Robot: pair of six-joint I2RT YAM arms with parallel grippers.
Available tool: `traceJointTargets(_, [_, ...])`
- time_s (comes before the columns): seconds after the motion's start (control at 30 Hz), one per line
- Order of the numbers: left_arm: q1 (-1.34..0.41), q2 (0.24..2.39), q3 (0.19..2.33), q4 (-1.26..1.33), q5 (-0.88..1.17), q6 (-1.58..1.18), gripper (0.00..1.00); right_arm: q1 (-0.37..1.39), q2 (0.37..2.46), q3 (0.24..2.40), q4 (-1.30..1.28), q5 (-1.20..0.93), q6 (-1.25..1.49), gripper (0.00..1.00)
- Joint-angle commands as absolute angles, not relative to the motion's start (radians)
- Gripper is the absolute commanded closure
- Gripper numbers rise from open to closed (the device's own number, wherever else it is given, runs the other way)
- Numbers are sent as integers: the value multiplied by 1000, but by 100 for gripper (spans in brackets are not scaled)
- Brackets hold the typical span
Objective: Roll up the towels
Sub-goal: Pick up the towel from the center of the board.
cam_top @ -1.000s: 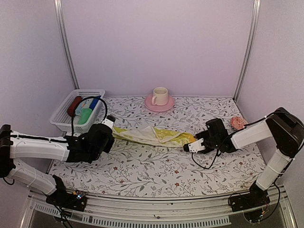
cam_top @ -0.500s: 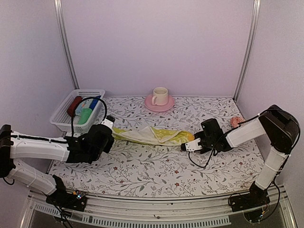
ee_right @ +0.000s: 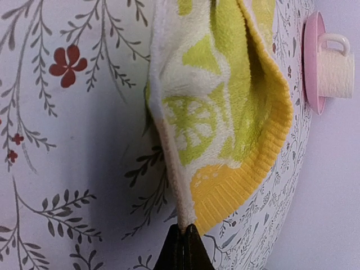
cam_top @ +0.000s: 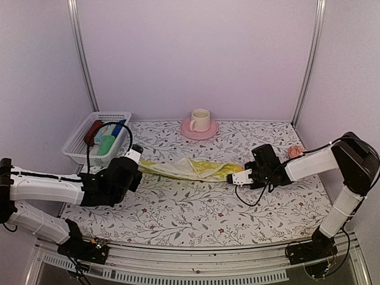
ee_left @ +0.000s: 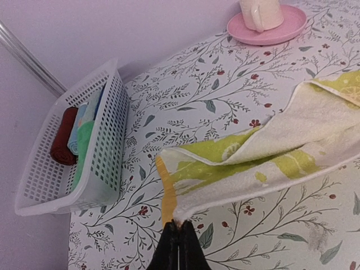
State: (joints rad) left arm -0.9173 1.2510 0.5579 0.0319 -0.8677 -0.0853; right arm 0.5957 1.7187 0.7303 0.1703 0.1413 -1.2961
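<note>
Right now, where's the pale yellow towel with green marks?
Top view: the pale yellow printed towel stretches across mid-table, ends pinched by the left claw and right claw, in front of the pink saucer.

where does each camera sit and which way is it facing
Top external: above and behind the arm bases, looking down over the table; both arms show, left gripper and right gripper each shut on one end of the towel.
Left wrist: on the left arm, looking past its shut fingers along the towel toward the basket and saucer.
Right wrist: on the right arm, looking past its shut fingers at the towel's yellow hem, cup beyond.
Shared: both wrist views show the towel and saucer.
</note>
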Motion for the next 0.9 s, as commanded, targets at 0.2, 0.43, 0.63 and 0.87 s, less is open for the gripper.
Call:
traceJointTargets(0.2, [-1027, 1104, 520, 174, -959, 30, 100, 540, 1424, 910, -301, -176, -1151, 98])
traceJointTargets(0.43, [-1067, 1035, 471, 257, -993, 87, 100, 528, 1445, 1143, -781, -338, -1164, 98])
traceJointTargets(0.63, [-1067, 1089, 470, 266, -1006, 90, 100, 532, 1644, 1329, -963, -450, -1147, 98])
traceJointTargets(0.87, [-1067, 1215, 508, 231, -1039, 77, 100, 581, 1886, 1408, -860, -382, -1046, 98])
